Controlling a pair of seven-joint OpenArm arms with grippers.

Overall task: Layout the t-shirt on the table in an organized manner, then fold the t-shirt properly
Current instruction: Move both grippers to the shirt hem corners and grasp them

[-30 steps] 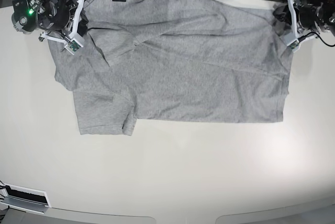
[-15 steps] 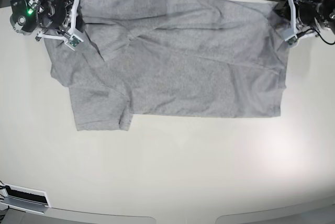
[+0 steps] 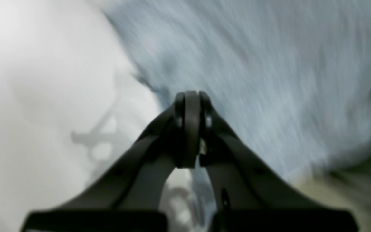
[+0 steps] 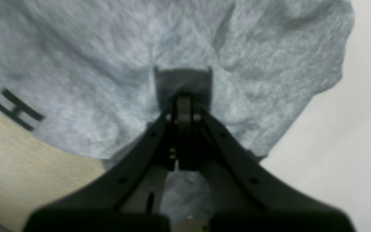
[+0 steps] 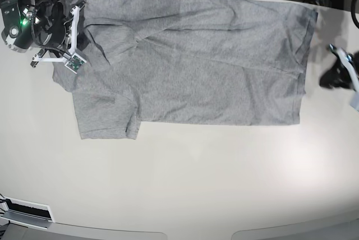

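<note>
The heather-grey cotton t-shirt (image 5: 196,60) lies mostly spread on the glossy off-white desk (image 5: 185,184); folding remains. Right end effector (image 4: 184,106) hovers closed and empty over fabric at ten o'clock; left end effector (image 3: 190,129) is closed, apparently empty.

Two arms, built in black and white. Right gripper (image 5: 72,38): white frame pieces around a dark body, a small green circuit board at the tip, a green light glowing on the black housing, a black cable looping above. Left gripper (image 5: 343,67): white finger piece over a black part, seen only partly. In both wrist views, matte black curved fingers (image 4: 185,129) with small holes, maybe for screws; rounded tips (image 3: 190,106), blurred.
</note>
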